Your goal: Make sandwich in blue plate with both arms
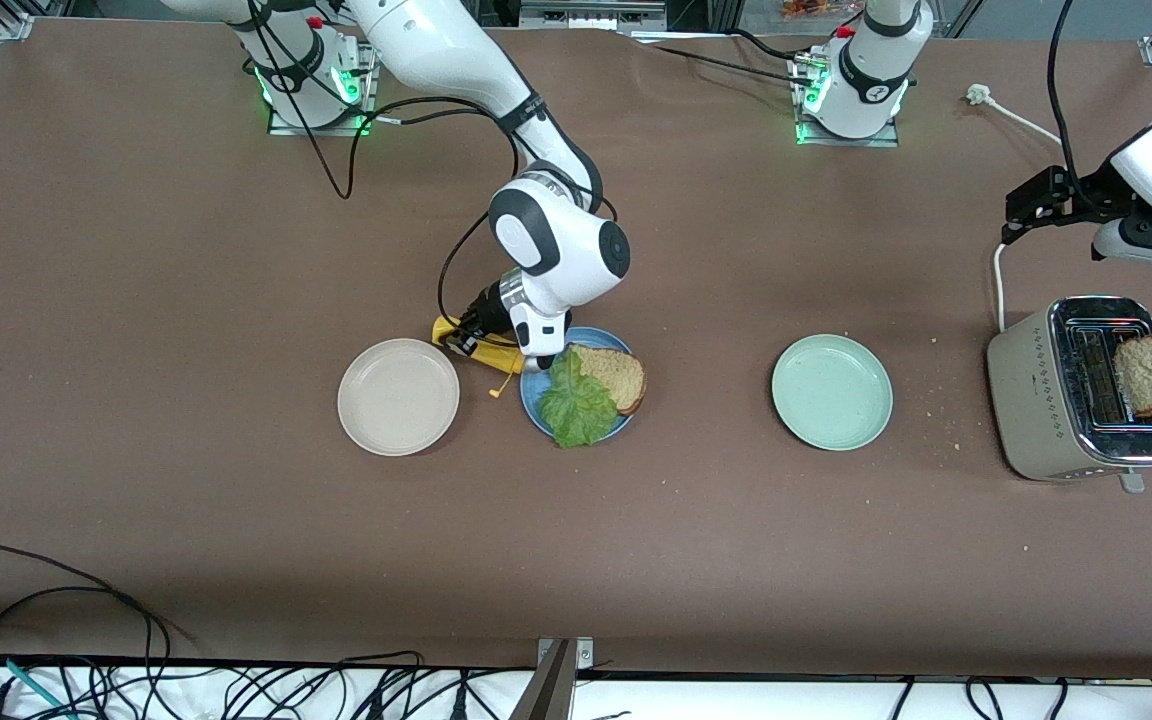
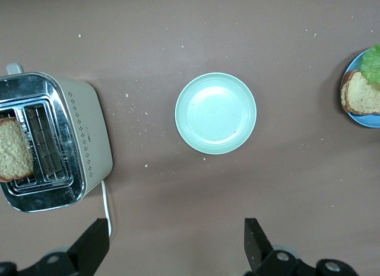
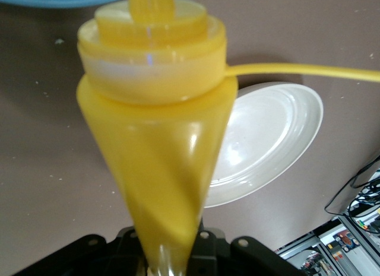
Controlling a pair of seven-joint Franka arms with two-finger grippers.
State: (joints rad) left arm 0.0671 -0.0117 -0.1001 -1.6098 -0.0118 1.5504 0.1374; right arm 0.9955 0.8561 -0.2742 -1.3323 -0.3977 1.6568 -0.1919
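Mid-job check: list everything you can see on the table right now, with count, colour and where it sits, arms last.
blue plate: one, mid-blue, table middle, between the two other plates.
bread slice on plate: one, brown, on the blue plate.
lettuce leaf: one, green, lying partly over that slice.
cream plate: one, off-white, toward the right arm's end.
mint plate: one, pale green, toward the left arm's end.
toaster: one, beige and chrome, at the left arm's end.
bread slice in toaster: one, brown, sticking out of a slot.
squeeze bottle: one, yellow, held tilted at the blue plate's edge.
right gripper: black, shut on the squeeze bottle.
left gripper: black, open, waiting above the table beside the toaster.
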